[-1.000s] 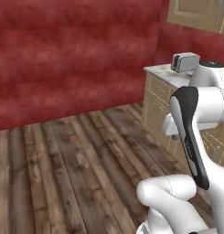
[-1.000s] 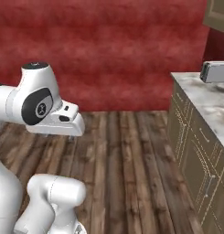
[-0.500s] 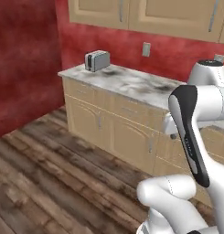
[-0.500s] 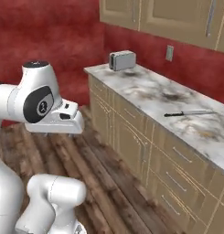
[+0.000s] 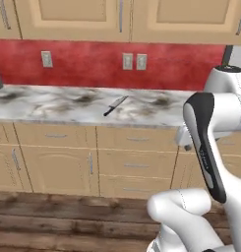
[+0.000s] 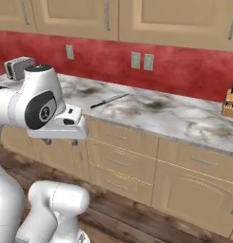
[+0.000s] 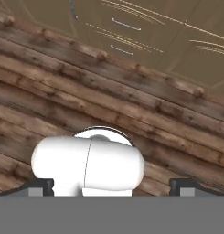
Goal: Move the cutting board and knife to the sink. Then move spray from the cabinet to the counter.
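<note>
L base view: no readable writing; knife [image 5: 115, 105] flat on counter [image 5: 53, 106], mid-span under wall outlets [image 5: 134, 61]; arm folded at right. R base view: knife [image 6: 109, 100] on counter [image 6: 184, 118], knife block [image 6: 229, 103] far right, toaster [image 6: 19, 67] left. Hand view: gripper [image 7: 111, 185] aimed down at wood floor [image 7: 49, 87], fingers spread wide, grasping nothing.

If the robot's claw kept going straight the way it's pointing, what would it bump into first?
Probably the wooden floor. The open claw points down at the floorboards, with the cabinet drawers farther off, though depth is hard to judge.
</note>
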